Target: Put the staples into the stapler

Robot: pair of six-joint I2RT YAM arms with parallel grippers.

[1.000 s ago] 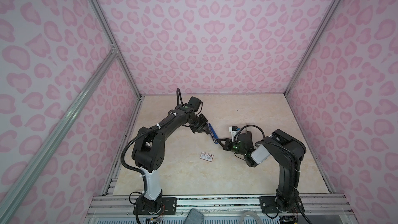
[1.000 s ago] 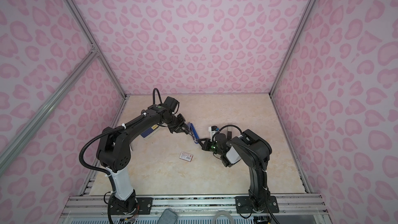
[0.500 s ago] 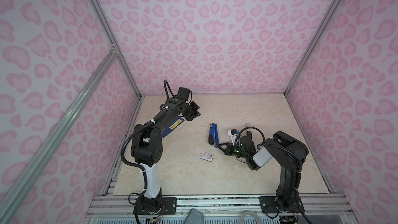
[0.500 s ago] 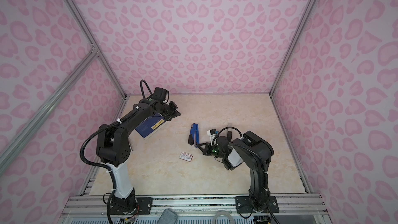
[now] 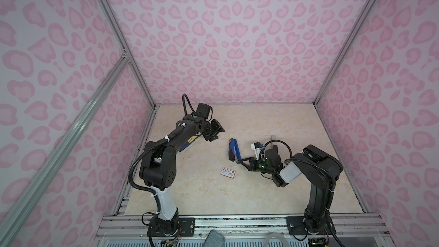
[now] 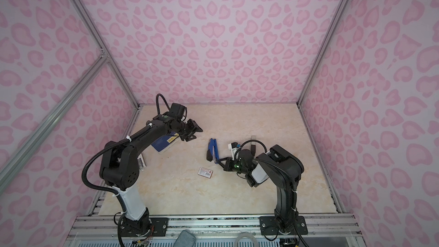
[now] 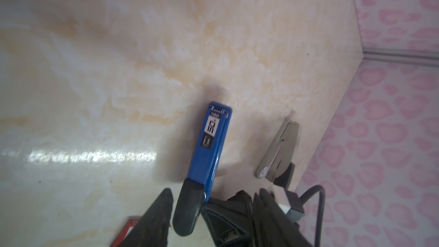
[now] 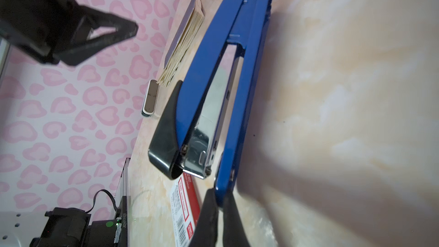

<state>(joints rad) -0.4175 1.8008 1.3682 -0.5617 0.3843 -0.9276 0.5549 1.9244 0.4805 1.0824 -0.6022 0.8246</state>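
Pinching stapler (image 5: 234,149) base: right hand (image 5: 239,161); left hand (image 5: 216,134) wide, empty, near booklet (image 5: 187,145); staple sleeve (image 5: 228,171) near stapler

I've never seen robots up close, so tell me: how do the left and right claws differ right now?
The left gripper stands open and holds nothing; the right gripper is shut on the end of the blue stapler. The left gripper hangs in the air near the dark blue booklet; the right gripper sits low, close to the table. Both are black, two-fingered claws.
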